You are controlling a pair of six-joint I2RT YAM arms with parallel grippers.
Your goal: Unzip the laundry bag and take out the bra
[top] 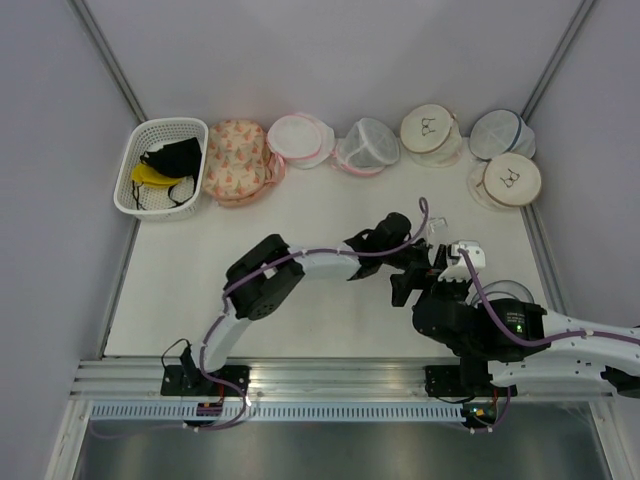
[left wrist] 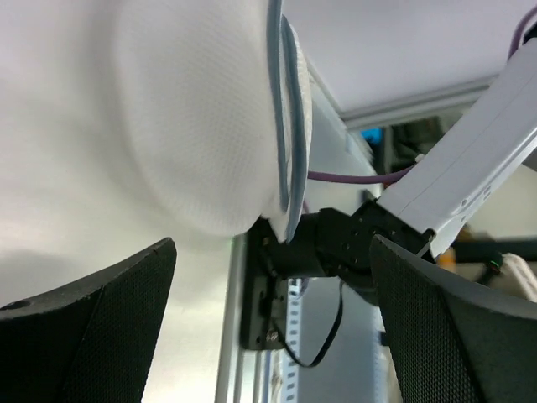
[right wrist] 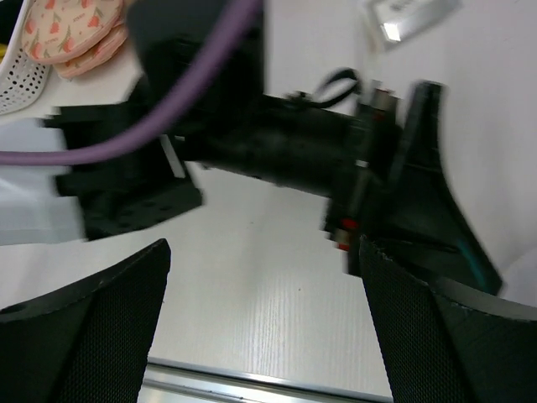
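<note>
The laundry bag (top: 508, 292), white mesh with a blue zip rim, lies at the near right of the table, partly under my right arm. In the left wrist view the laundry bag (left wrist: 193, 126) fills the upper left, its zip rim (left wrist: 285, 109) seen edge on. The bra is hidden. My left gripper (top: 408, 285) is open and empty (left wrist: 273, 336), a short way from the bag and pointing to the right. My right gripper (top: 445, 268) is open and empty (right wrist: 264, 327), facing the left arm's wrist (right wrist: 285, 151) close in front of it.
Along the back stand a white basket (top: 162, 168) with dark and yellow garments, a pink patterned bag (top: 235, 160), two pink-trimmed white bags (top: 300, 140), beige round bags (top: 430, 128), and a smaller blue-rimmed bag (top: 500, 133). Walls close in both sides. The metal rail (top: 330, 375) edges the front.
</note>
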